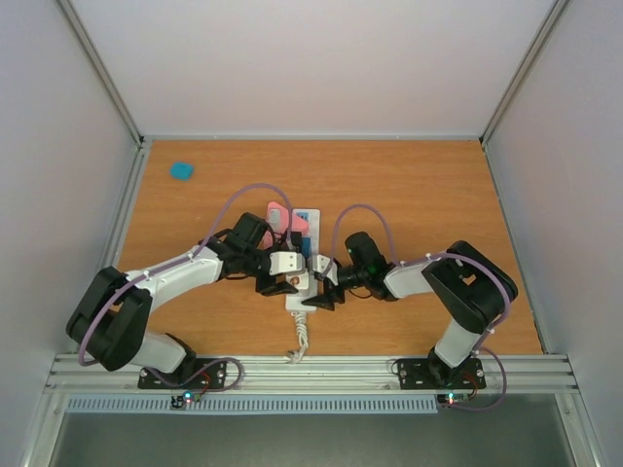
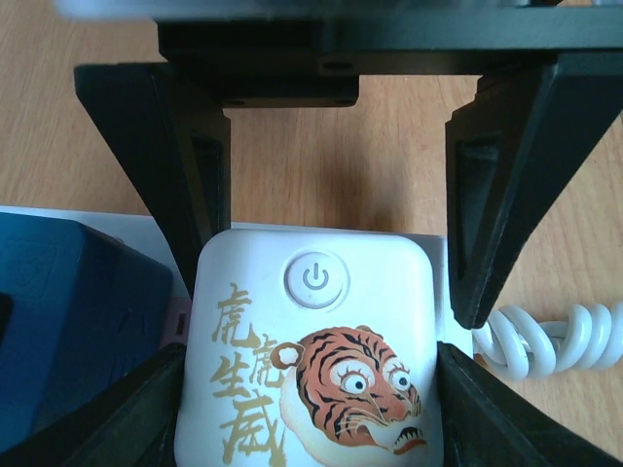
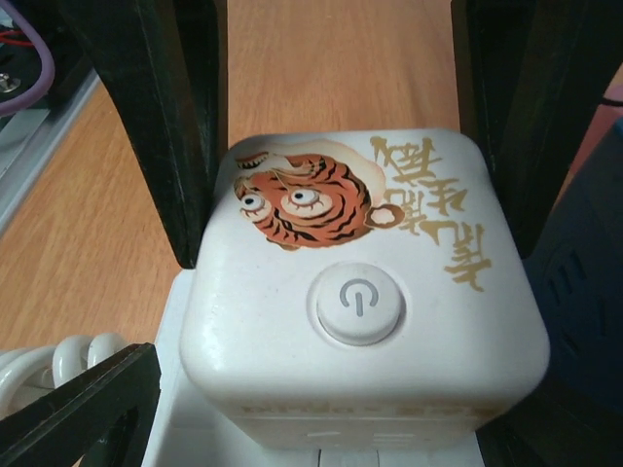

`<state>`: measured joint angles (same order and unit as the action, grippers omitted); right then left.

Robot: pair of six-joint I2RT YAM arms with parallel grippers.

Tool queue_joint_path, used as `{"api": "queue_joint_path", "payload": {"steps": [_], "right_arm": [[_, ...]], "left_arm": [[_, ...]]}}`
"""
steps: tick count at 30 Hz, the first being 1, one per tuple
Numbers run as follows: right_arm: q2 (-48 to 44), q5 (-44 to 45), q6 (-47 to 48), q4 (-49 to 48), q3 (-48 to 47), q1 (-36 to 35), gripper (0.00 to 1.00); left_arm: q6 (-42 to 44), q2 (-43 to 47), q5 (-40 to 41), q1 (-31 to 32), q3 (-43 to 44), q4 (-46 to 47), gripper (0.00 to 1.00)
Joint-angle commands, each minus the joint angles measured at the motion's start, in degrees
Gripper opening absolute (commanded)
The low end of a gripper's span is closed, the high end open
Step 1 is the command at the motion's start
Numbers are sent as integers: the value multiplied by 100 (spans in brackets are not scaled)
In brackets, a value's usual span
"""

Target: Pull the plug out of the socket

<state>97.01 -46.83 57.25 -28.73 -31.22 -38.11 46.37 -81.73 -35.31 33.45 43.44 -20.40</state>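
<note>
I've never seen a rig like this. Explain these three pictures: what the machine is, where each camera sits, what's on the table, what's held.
These are two robot arms bolted to a wooden table. The overhead picture looks down from behind them: left arm on the left, right arm on the right, meeting over a long white power strip. A small blue object lies at the back left. The other two pictures come from cameras on each wrist, so the black tips in the bottom corners are that arm's own fingers; the big prongs at the top are the other arm's. Both the left gripper and right gripper straddle a white cube plug with a tiger picture, seated on the strip beside a dark blue plug and a coiled white cord. The left is gripping it; the right is still closing.
</note>
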Motion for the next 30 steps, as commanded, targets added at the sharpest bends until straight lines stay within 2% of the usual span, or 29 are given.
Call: {"api": "queue_joint_path", "payload": {"steps": [1,13,20,30], "right_arm": [[205,65,-48,-257,41,-102,86],[606,643,-1,-440,86,-119,76],[667,700,75,-258,12,-135,74],[792,787,169,-6,-103,-135,73]], "left_arm": [[109,145,-291,-28,-13,-87,31],[206,57,-634,-32,261,-297,28],[53,151,-758,-34,353,-246,26],[-145,576,-601,-34,34,336,24]]}}
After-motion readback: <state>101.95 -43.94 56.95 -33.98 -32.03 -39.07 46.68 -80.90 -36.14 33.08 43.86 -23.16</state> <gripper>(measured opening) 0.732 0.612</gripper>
